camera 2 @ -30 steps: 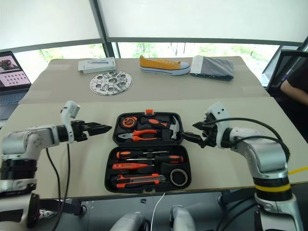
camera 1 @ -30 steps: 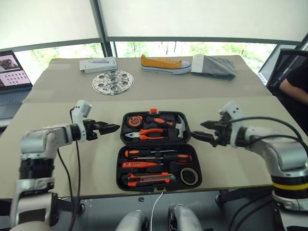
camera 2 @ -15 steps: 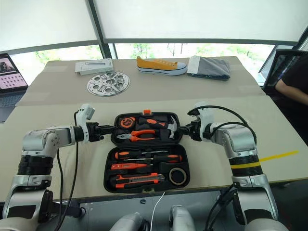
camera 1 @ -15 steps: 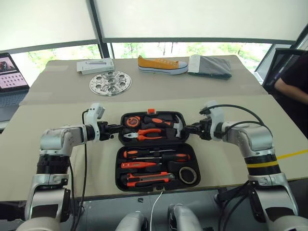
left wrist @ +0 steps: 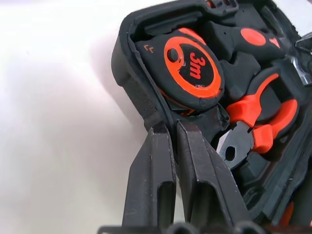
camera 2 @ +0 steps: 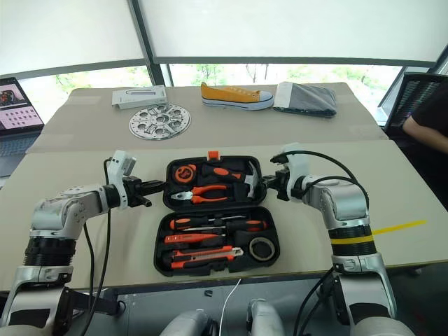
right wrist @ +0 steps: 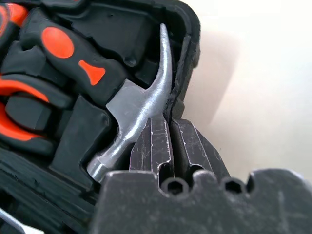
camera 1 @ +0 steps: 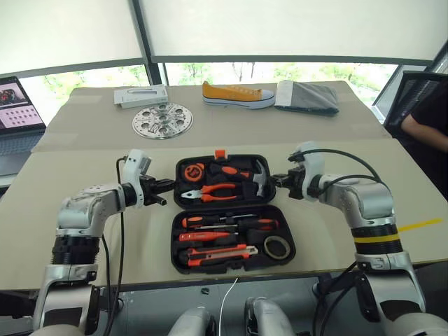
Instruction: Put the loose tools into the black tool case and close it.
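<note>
Grippers pinch the open black plastic tool case: left gripper and right gripper clamp the far half's opposite side rims.

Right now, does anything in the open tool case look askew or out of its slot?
Nothing stands out. The black tool case lies open and flat, its tools seated in their slots. Each claw, left and right, is shut on the lid's rim.

Your robot's arms are silver-grey with black joints and black cables; each hand has two black fingers and a white wrist block; the right forearm wears a yellow band.
</note>
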